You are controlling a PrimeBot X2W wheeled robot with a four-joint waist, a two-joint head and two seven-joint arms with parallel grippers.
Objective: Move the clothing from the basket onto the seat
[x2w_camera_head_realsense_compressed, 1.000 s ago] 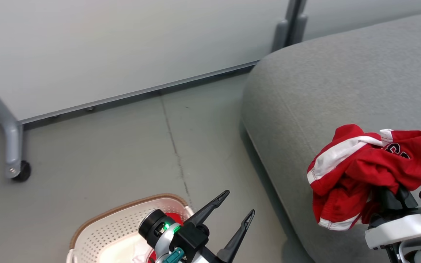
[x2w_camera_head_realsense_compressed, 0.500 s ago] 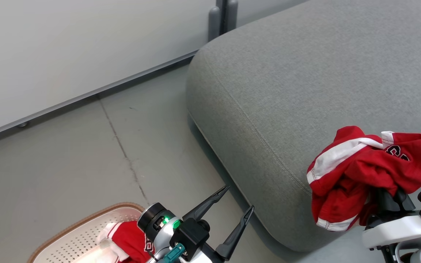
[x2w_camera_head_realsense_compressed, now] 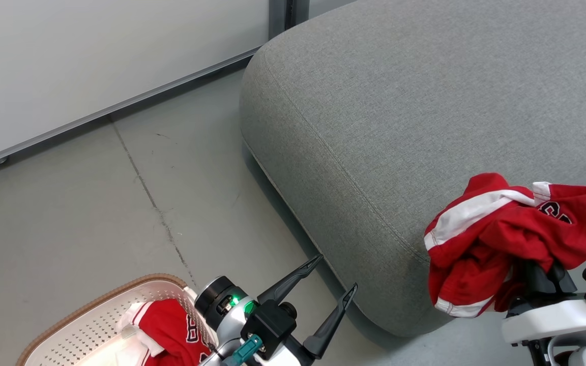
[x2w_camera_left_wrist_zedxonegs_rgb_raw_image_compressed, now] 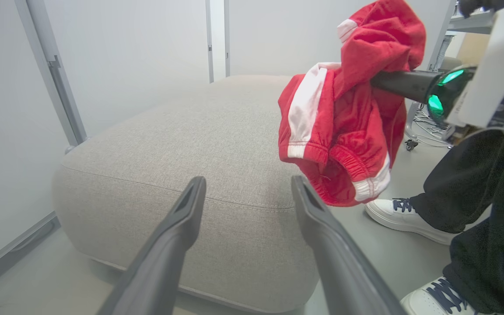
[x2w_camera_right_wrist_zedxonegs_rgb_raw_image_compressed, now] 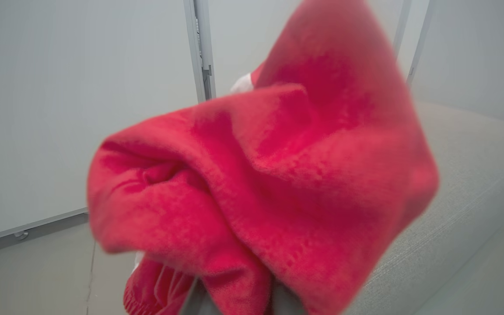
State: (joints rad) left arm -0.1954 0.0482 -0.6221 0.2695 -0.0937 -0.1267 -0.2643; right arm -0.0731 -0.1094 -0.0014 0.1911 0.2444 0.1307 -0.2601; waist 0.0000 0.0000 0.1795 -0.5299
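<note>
My right gripper (x2w_camera_head_realsense_compressed: 545,272) is shut on bunched red shorts (x2w_camera_head_realsense_compressed: 501,234) with white side bands, and the cloth hides its fingertips. The shorts (x2w_camera_left_wrist_zedxonegs_rgb_raw_image_compressed: 344,113) hang in the air at the near corner of the grey seat (x2w_camera_head_realsense_compressed: 400,127), clear of its top. Up close, the shorts (x2w_camera_right_wrist_zedxonegs_rgb_raw_image_compressed: 278,188) cover most of the right wrist view. My left gripper (x2w_camera_head_realsense_compressed: 336,274) stands open with nothing between its fingers, low over the floor between basket and seat (x2w_camera_left_wrist_zedxonegs_rgb_raw_image_compressed: 182,144). The white basket (x2w_camera_head_realsense_compressed: 69,325) with a brown rim sits at the lower left and holds a red jersey (x2w_camera_head_realsense_compressed: 171,330).
A person's dark trouser legs and white shoes (x2w_camera_left_wrist_zedxonegs_rgb_raw_image_compressed: 409,218) stand on the floor right of the seat. A pale wall panel (x2w_camera_head_realsense_compressed: 94,56) with a metal base rail runs behind the grey floor (x2w_camera_head_realsense_compressed: 94,213). An upright metal post (x2w_camera_left_wrist_zedxonegs_rgb_raw_image_compressed: 55,74) stands behind the seat.
The head camera has turned, so the seat and basket slid left in the picture and more of the seat shows. Both grippers keep their places; the right still holds the shorts.
</note>
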